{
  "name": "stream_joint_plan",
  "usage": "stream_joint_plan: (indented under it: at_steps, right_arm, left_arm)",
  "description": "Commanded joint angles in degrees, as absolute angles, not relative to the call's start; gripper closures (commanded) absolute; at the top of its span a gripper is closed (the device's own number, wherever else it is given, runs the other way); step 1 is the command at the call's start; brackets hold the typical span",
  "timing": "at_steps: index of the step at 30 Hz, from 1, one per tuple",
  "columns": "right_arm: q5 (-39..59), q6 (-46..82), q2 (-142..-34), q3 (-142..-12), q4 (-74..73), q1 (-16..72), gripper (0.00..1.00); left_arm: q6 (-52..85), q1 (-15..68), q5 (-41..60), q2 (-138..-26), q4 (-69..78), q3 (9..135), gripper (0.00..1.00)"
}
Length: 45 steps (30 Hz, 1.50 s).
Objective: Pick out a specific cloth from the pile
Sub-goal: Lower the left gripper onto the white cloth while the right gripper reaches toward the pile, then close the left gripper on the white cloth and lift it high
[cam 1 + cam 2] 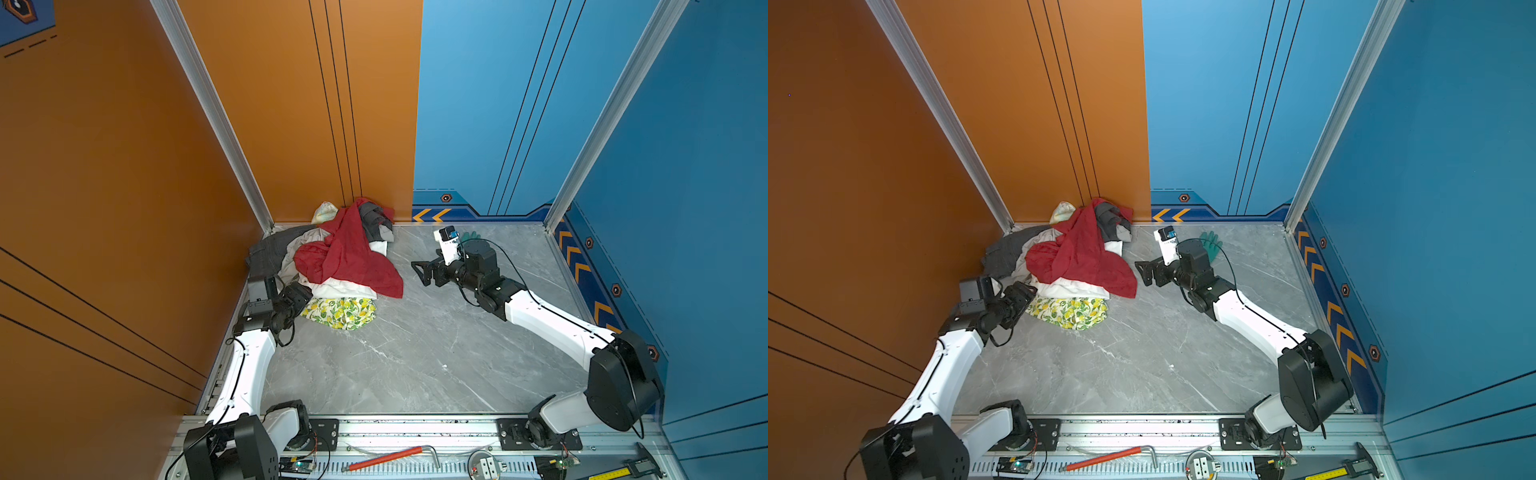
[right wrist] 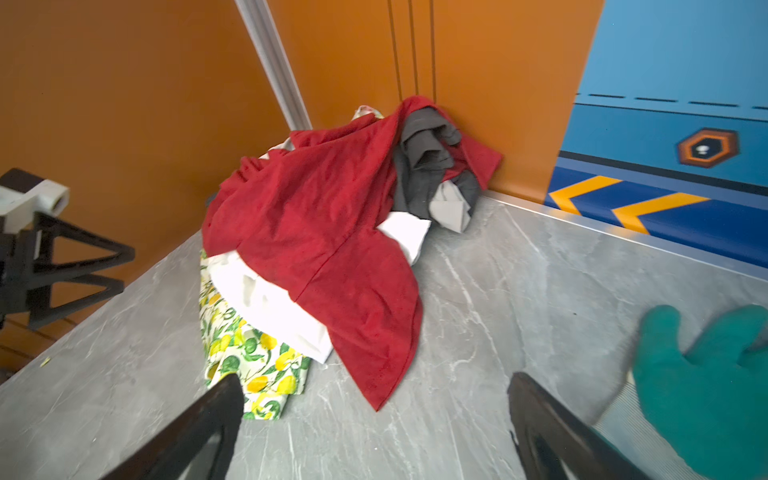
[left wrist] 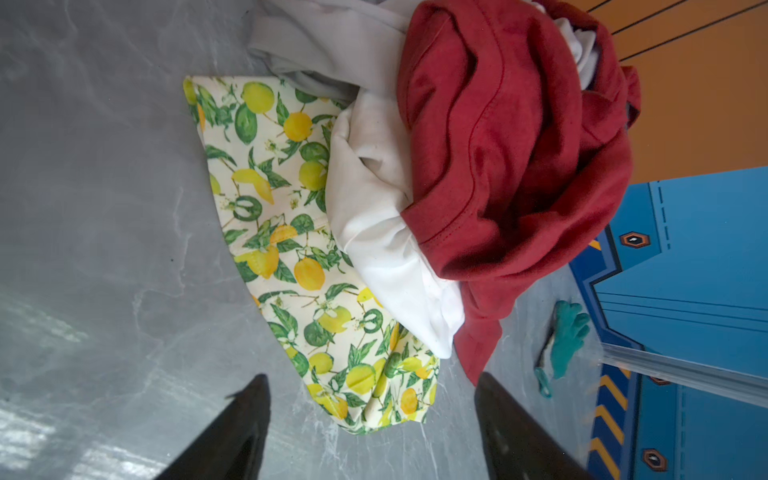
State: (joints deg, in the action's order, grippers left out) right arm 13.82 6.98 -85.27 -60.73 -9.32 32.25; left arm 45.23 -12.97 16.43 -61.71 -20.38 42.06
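The pile lies heaped in the back left corner, with a red cloth on top and a lemon-print fabric at the front. The cloth, plain white, shows as a band between those two and also appears in the wrist views. My left gripper sits low at the pile's front left edge. Its jaws are open, with the lemon-print edge just ahead of the fingertips. My right gripper hovers open, right of the pile, facing it, and is empty.
A green glove lies flat near the back wall behind my right wrist. Dark grey fabric spreads along the left wall. The orange wall and blue wall close in the table. A red-handled tool rests on the front rail.
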Motion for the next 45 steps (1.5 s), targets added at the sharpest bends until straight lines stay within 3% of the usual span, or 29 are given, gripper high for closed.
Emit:
stream_joint_plan:
  at_steps: [1,5,8,22,41,45]
  right_arm:
    - [16.30,2.83,-86.04,-62.25,-7.03,33.46,0.01]
    - [17.68,2.81,-86.31,-60.88,-8.74,33.62,0.01]
    - [18.83,3.32,-86.44,-60.23,-9.93,33.72,0.01]
    - [22.50,1.96,-88.58,-61.12,-8.41,36.84,0.01]
    - [21.08,0.35,-91.32,-66.17,-3.74,38.32,0.02]
    - [19.93,0.35,-91.26,-66.15,-3.89,38.16,0.01]
  left_arm:
    - [45.59,-13.60,22.90,-62.89,-16.92,40.70,0.34]
    - [42.35,-13.63,24.68,-65.20,-14.03,40.41,0.38]
    - [40.24,-13.71,24.36,-67.71,-12.77,40.86,0.49]
    - [37.56,-12.13,21.90,-81.95,-2.63,43.78,0.49]
    - [35.16,-9.25,18.58,-90.40,1.13,46.99,0.49]
    - [34.80,-9.28,18.34,-91.09,1.99,47.10,0.61]
